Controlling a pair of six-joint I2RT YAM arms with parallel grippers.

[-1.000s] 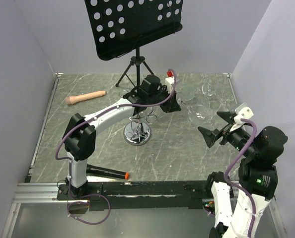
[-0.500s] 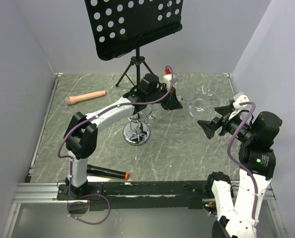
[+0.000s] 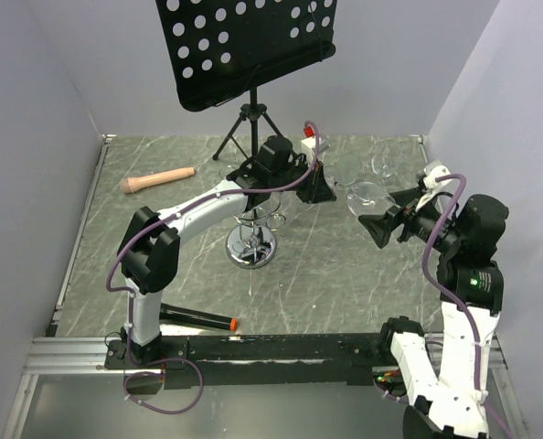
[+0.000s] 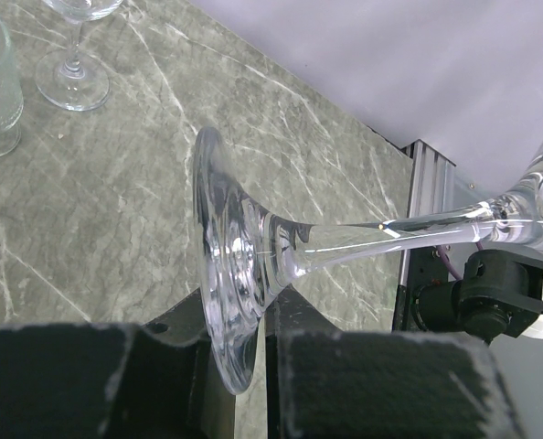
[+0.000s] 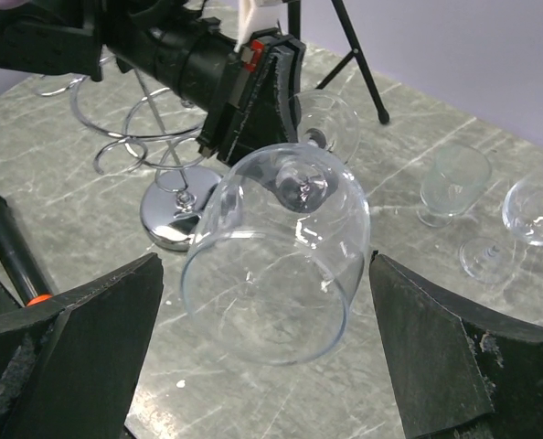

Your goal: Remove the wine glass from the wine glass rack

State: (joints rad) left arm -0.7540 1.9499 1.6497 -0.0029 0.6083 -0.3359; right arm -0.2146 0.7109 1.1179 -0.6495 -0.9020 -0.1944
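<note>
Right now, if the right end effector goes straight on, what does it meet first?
Probably the bowl of the clear wine glass, held sideways by the left end effector; the gap is unclear.

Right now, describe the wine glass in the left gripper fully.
Clear, empty wine glass: round foot, thin stem, wide bowl. Held sideways in the air, off the wine glass rack. The left gripper pinches its foot rim; its mouth faces the open right gripper, whose fingers flank it without touching.

Wine glass (image 5: 276, 265) sideways, bowl between wide-spread fingers (image 5: 79, 338) of right hand (image 5: 265, 274).
</note>
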